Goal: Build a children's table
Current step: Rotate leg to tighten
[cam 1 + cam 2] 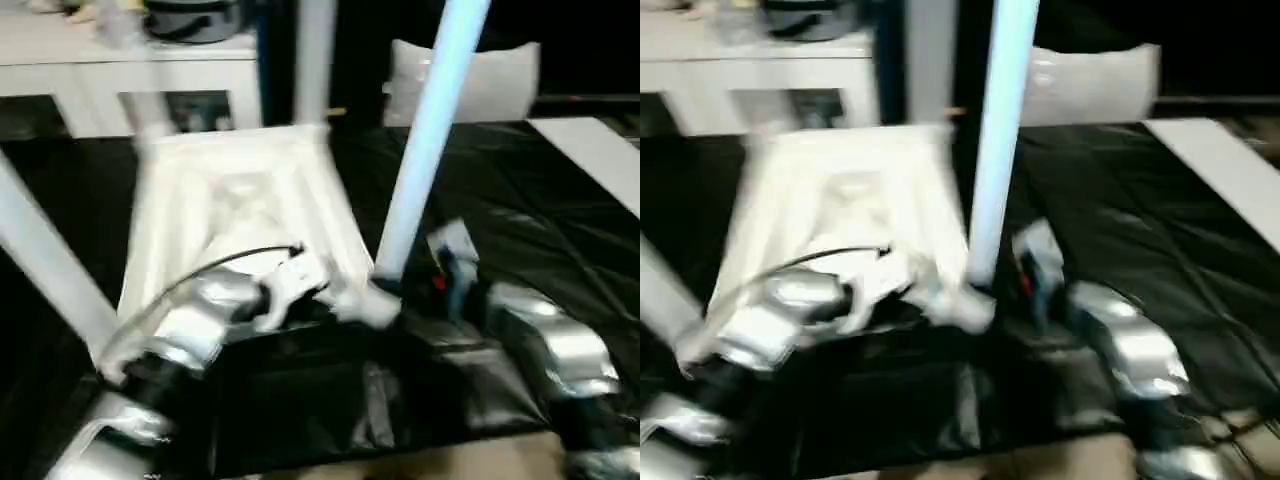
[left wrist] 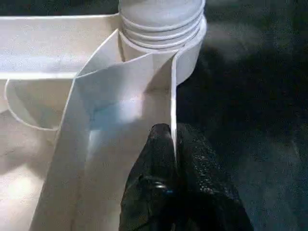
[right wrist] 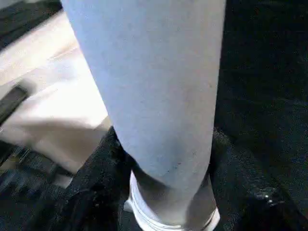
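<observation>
The white tabletop [image 1: 240, 200] lies upside down on a black cloth, ribbed underside up. Three legs stand in its corners: far right [image 1: 313, 60], far left [image 1: 150, 115] and near left [image 1: 50, 260]. A fourth leg [image 1: 430, 140] rises from the near right corner socket [image 1: 375, 305], tilted slightly. My right gripper [image 3: 166, 192] is shut on this leg just above its base. My left gripper [image 2: 172, 144] is shut on the tabletop's thin rim wall [image 2: 172, 96], one finger on each side, close to the socket where the leg's threaded end [image 2: 161, 24] sits.
A white cabinet [image 1: 120, 60] with glass doors stands behind the tabletop. A white cushion-like thing [image 1: 480, 80] lies at the back right, and a flat white board [image 1: 600, 150] at the far right. The black cloth [image 1: 520, 230] covers the work surface.
</observation>
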